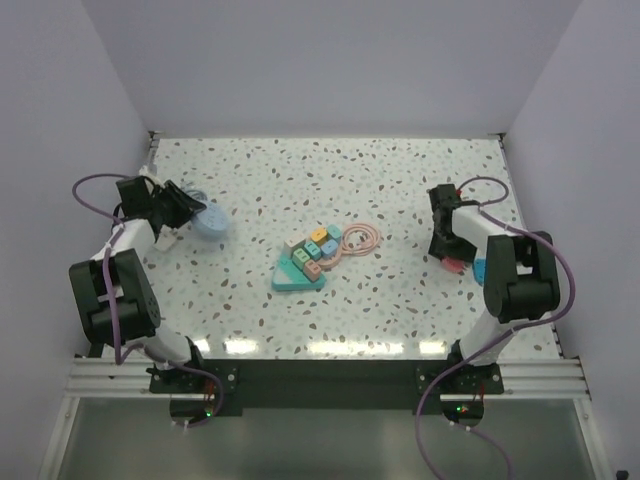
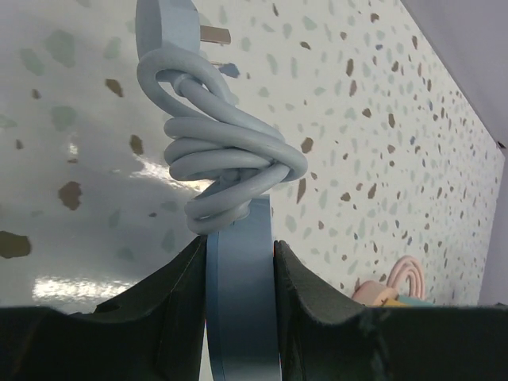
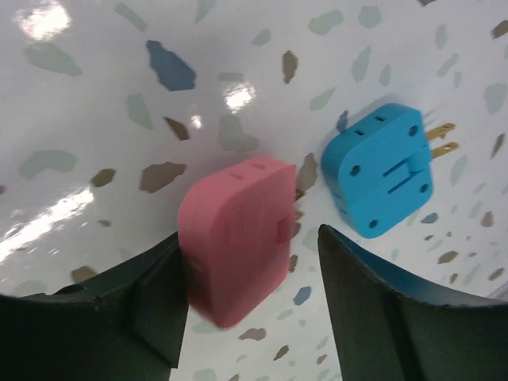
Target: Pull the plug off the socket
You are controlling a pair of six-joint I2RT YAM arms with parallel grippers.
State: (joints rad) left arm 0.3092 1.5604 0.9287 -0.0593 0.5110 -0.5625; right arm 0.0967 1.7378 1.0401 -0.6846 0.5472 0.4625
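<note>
- Right pincer (image 3: 250,238): open, fingers spread to either side of the pink block-shaped plug (image 3: 234,234); block close against one finger, with a clear gap to the other; nothing gripped.
- Blue plug (image 3: 381,178): flat on the table (image 1: 400,180) just outside the finger that stands clear of the block, apart from the block, with two brass prongs (image 3: 440,139) pointing away from the pincer.
- Left pincer (image 2: 240,246): closed on the edge of a light-blue flat piece (image 2: 242,317), held upright between the two fingers.
- Just beyond the left fingertips: a pale grey-blue cord (image 2: 226,159) wound into a tight bundle, touching the top of the held piece; past the bundle, the cord's own plug (image 2: 167,24), one metal pin showing at its side.
- Between the two pincers, well apart from both: a teal tray (image 1: 285,281) carrying small coloured blocks (image 1: 312,248), and a coiled pink cable (image 1: 362,237) just beside it.
- Markings: slots on the pink block, and holes and a raised tab on the blue plug's face; any lettering too small to make out.
- Hard to make out: near end of the pink block blurred; lower part of the light-blue piece cut off by the frame edge, full shape not clear from the wrist; cord's plug cut off at the top edge.
</note>
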